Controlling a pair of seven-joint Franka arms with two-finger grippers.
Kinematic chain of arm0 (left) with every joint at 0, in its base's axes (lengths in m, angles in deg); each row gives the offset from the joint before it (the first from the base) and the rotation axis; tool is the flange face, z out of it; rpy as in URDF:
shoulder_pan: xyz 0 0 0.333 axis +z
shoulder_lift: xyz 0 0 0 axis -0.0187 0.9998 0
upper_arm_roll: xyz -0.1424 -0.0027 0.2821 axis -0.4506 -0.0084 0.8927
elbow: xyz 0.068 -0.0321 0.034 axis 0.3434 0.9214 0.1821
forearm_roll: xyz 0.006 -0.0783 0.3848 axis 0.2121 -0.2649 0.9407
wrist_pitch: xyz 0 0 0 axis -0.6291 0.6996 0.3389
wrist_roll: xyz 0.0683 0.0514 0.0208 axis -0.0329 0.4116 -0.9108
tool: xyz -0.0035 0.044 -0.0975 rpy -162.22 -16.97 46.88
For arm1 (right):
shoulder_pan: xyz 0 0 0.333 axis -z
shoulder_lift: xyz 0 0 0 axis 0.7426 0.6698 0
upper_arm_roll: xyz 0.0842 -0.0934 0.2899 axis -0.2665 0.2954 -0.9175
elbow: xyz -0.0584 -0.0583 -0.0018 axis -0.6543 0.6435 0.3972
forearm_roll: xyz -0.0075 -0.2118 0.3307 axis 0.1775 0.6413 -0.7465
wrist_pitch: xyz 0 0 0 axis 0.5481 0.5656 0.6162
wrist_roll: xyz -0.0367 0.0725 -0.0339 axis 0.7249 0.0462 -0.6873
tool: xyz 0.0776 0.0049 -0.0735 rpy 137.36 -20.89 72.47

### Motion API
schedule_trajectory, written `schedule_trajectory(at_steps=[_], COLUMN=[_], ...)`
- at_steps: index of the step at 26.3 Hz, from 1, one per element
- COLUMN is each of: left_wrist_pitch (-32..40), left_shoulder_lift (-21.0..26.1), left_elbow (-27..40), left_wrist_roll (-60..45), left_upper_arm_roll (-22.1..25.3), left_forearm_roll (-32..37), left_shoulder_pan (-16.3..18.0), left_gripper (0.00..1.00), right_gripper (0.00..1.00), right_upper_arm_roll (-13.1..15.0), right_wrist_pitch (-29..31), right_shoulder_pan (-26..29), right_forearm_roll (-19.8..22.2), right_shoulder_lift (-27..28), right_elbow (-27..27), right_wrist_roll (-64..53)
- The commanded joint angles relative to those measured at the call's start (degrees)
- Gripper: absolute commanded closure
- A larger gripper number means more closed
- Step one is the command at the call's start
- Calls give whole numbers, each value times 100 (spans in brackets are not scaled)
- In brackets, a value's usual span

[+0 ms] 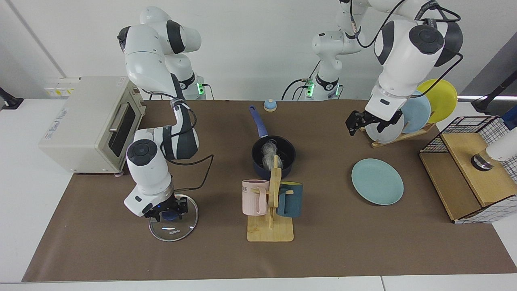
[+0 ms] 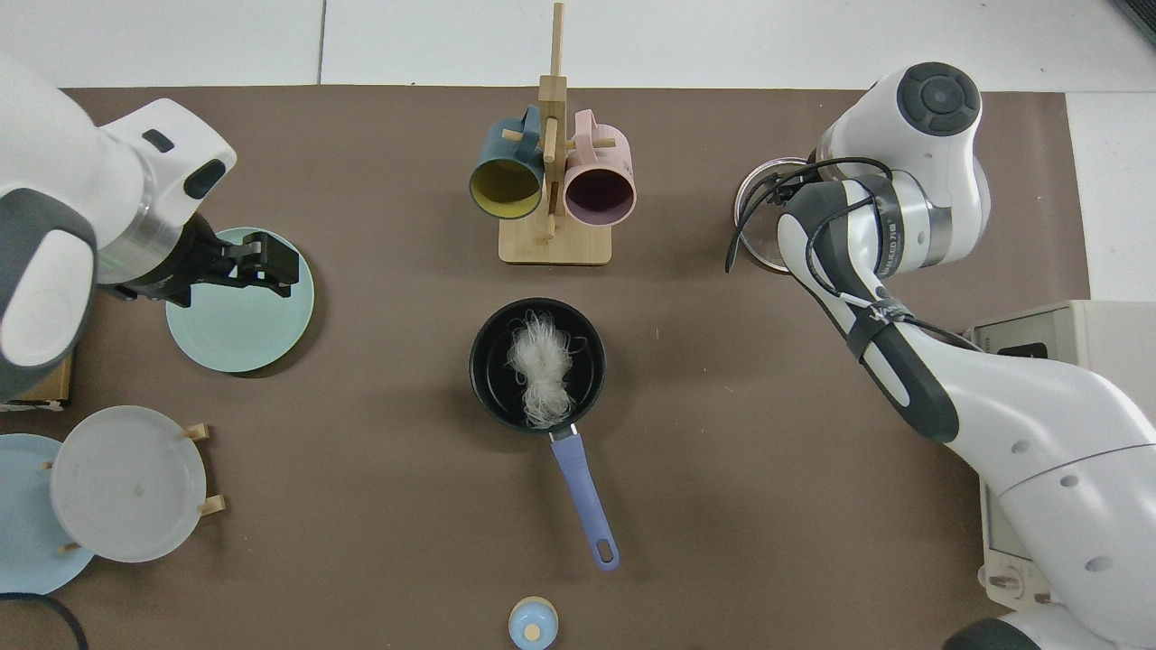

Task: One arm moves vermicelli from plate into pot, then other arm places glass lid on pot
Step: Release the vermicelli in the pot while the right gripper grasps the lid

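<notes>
The vermicelli point(image 1: 268, 156) point(image 2: 540, 366) lies as a white bundle inside the dark navy pot point(image 1: 258, 161) point(image 2: 488, 375), whose blue handle points toward the arms' side. The pale teal-green plate point(image 1: 377, 181) point(image 2: 237, 325) is bare. My left gripper point(image 1: 354, 125) point(image 2: 276, 261) hangs open and holds nothing, high in the air over the plate's edge. The glass lid point(image 1: 177, 230) point(image 2: 755, 217) lies flat on the mat. My right gripper point(image 1: 169, 211), with its blue wrist light, is down at the lid's blue knob. In the top view the right arm covers most of the lid.
A wooden mug tree point(image 1: 271, 226) with a pink mug and a dark teal mug stands just in front of the pot. A plate rack point(image 1: 398, 135) holds grey, blue and yellow plates. A toaster oven point(image 1: 85, 121), a wire-and-wood box point(image 1: 468, 169) and a small blue knob point(image 1: 270, 105) stand around.
</notes>
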State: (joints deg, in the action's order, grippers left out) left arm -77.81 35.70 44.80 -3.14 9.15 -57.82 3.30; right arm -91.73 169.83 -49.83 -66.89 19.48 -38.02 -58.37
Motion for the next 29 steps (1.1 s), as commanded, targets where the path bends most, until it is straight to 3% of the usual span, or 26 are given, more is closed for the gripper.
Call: schedule_trajectory(at_steps=[1, 4, 10, 15, 23, 29], left_wrist_pitch=[51, 112, 25, 16, 42, 16], left_shoulder_lift=[-530, -741, -751, -751, -777, -777], left_elbow=[471, 611, 603, 585, 568, 568], left_wrist_roll=[843, 1301, 1319, 1302, 1311, 1311], left_upper_arm_roll=[430, 685, 738, 694, 694, 677], left_forearm_roll=[-370, -476, -415, -388, -379, -388], left_shoulder_pan=[-7, -7, 2, 2, 19, 19], left_gripper=[0, 0, 0, 0, 0, 0], right_gripper=[63, 99, 100, 100, 100, 100], right_upper_arm_roll=[-66, -66, -66, -66, -58, -58], right_wrist_pitch=[-9, -44, -53, -334, -466, -967], right_shoulder_pan=[82, 82, 82, -5, -479, -743], right_forearm_roll=[-142, -239, -239, -230, -133, -116], right_shoulder_lift=[-206, -241, -311, -680, -2076, -3201], right_elbow=[-275, -275, -275, -345, -1653, -2559], right_wrist_roll=[-144, -135, -109, 294, 1674, 2071])
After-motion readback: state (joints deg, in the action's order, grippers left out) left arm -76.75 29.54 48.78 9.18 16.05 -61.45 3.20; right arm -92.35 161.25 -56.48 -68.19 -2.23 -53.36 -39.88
